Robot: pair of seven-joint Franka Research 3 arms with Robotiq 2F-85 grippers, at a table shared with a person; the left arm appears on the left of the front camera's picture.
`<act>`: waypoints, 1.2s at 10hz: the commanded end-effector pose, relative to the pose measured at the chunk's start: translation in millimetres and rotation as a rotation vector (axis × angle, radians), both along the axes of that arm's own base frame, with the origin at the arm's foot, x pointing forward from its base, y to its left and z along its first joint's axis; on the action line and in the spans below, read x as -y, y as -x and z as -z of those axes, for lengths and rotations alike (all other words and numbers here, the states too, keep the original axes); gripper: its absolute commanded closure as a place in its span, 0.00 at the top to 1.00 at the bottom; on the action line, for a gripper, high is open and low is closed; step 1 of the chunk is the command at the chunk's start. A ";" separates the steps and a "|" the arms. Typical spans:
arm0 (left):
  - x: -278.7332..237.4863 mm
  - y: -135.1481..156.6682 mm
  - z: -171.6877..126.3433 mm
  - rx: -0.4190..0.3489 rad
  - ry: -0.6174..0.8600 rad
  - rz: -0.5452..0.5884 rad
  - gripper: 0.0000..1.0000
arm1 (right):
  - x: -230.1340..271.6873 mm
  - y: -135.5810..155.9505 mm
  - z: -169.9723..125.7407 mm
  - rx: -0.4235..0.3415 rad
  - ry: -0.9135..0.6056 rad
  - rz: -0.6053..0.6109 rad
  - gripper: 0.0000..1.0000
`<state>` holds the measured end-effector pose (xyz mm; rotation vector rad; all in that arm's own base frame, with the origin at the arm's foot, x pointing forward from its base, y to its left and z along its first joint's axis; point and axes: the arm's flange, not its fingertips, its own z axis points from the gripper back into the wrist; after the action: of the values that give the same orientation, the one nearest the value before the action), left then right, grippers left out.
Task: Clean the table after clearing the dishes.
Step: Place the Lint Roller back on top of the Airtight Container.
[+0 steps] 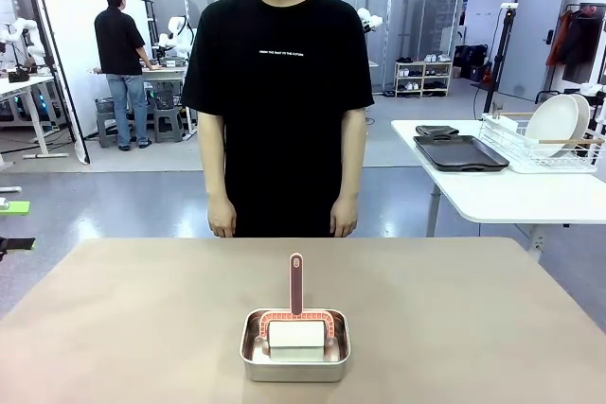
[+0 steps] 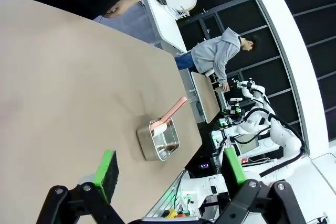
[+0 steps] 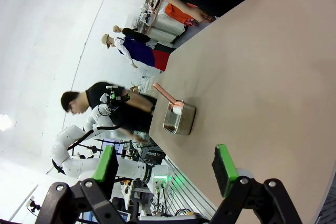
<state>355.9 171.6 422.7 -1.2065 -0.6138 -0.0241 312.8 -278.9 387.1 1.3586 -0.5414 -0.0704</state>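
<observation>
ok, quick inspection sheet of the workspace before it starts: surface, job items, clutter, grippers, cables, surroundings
Surface: tan table, bare apart from one item near the robot's edge.
Job's things: steel pan holding a roller with a pink handle pointing toward the person; plates sit in a drying rack on the white side table, with dark trays beside it.
Clutter: nothing seen.
Grippers: left gripper open, above the table; right gripper open, holding nothing.
Cables: nothing seen on the table.
Surroundings: person standing at the far edge, hands down; another person at a bench behind.
</observation>
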 end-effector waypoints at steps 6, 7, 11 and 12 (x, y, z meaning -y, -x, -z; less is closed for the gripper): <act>0.1 3.8 -0.6 0.004 0.000 0.000 1.00 | -2.6 3.2 -2.0 0.007 -0.006 0.003 0.93; 0.1 3.8 -0.6 0.004 0.000 0.000 1.00 | -2.6 3.2 -2.0 0.007 -0.006 0.003 0.93; 0.1 3.8 -0.6 0.004 0.000 0.000 1.00 | -2.6 3.2 -2.0 0.007 -0.006 0.003 0.93; 0.1 3.8 -0.6 0.004 0.000 0.000 1.00 | -2.6 3.2 -2.0 0.007 -0.006 0.003 0.93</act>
<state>355.9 171.5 422.8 -1.2065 -0.6137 -0.0243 312.8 -278.9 387.1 1.3586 -0.5414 -0.0704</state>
